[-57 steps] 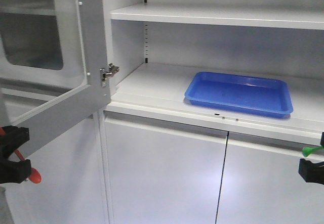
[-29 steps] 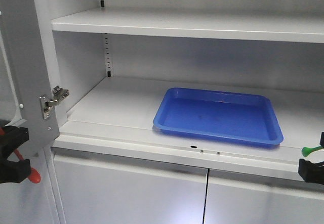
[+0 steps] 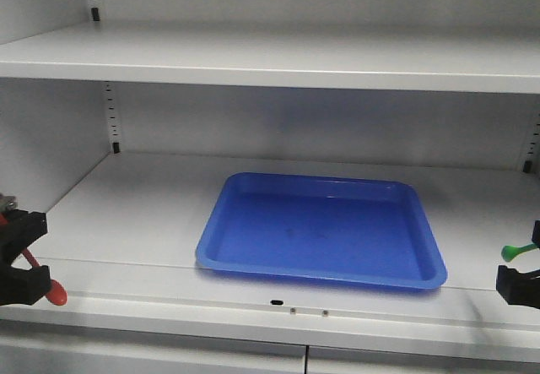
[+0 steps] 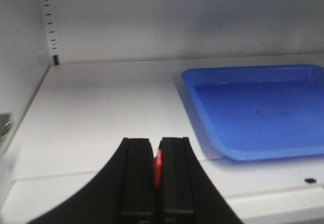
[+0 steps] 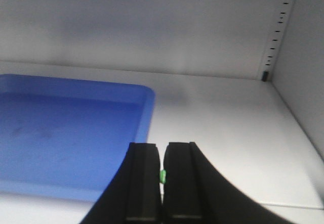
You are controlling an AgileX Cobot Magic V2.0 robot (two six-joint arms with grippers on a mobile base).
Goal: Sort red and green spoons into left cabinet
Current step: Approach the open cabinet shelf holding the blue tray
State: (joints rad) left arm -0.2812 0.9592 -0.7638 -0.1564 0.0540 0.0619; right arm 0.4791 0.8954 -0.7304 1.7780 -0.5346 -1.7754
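Note:
The left cabinet's grey shelf [image 3: 135, 214] carries a shallow blue tray [image 3: 321, 232] at its middle. My left gripper [image 3: 21, 260] hovers at the shelf's front left edge, shut on the red spoon [image 3: 56, 292], whose bowl pokes out below to the right. A sliver of that red spoon [image 4: 158, 166] shows between the closed jaws in the left wrist view, with the tray [image 4: 255, 110] ahead to the right. My right gripper [image 3: 521, 285] sits at the front right, shut on the green spoon [image 3: 515, 252]. The green spoon [image 5: 162, 176] peeks between its jaws.
An upper shelf [image 3: 278, 57] spans the cabinet overhead. Slotted uprights [image 3: 110, 116] run up the back corners, and side walls [image 5: 304, 77] close in both ends. Lower cabinet doors [image 3: 169, 361] lie beneath the shelf's front lip.
The view has swung left to right and closer: the open glass door has left the frame and the tray now sits centred. Both grippers keep their spoons.

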